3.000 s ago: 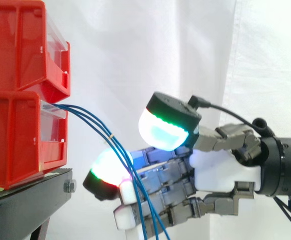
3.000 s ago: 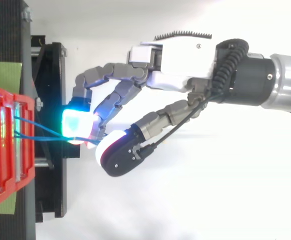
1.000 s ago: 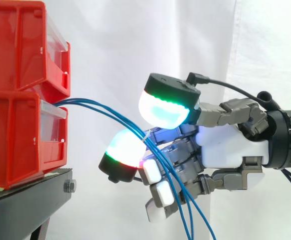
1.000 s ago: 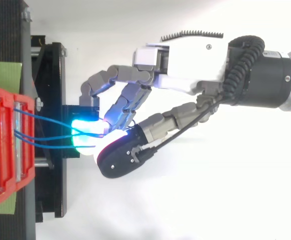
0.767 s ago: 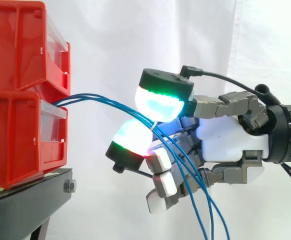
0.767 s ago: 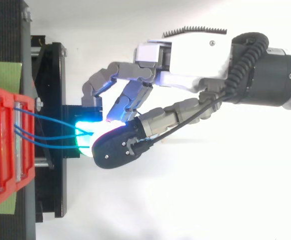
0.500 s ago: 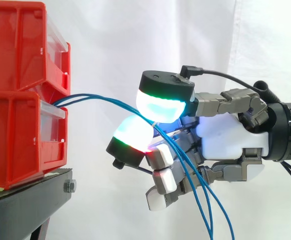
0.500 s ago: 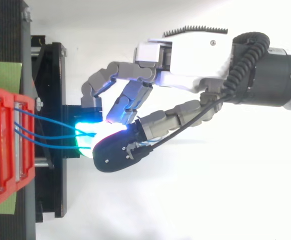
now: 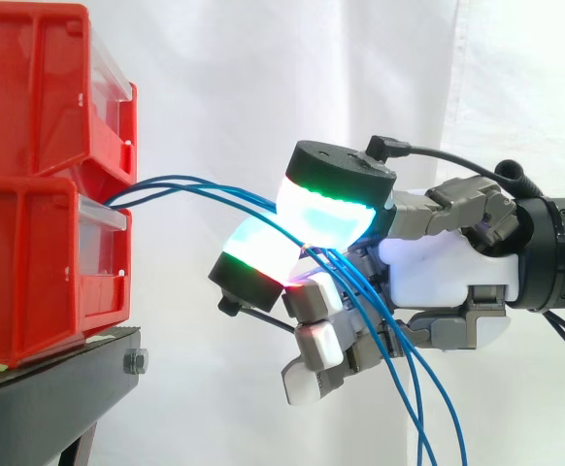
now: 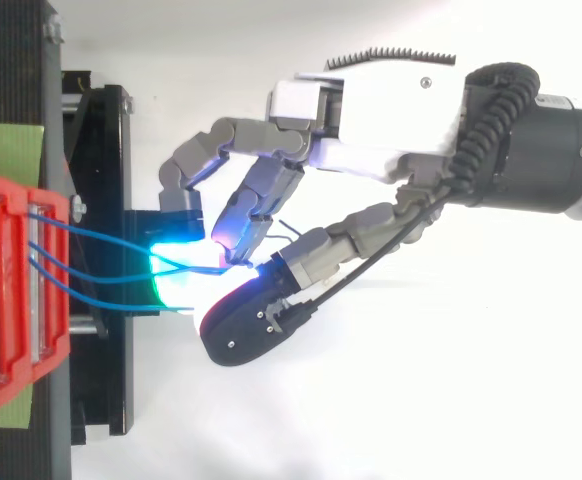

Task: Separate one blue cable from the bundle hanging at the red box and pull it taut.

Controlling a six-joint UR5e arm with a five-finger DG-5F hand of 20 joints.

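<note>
Stacked red bins [image 9: 40,184] on a black stand [image 9: 59,383] wall off the left of the side view. From the lower bin's front, blue cables [image 9: 166,184] arch across the gap to the hand [image 9: 443,277]. They thread between its curled fingers and trail down in front of them, barring the gap at that height. Open air lies above the arch, beneath it beside the stand's edge, and before the white curtain [image 9: 263,78].

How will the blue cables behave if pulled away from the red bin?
Probably floppy: the blue cables arch from the red bin and droop below the robot hand. Likely light and slippery, being thin and smooth.
</note>
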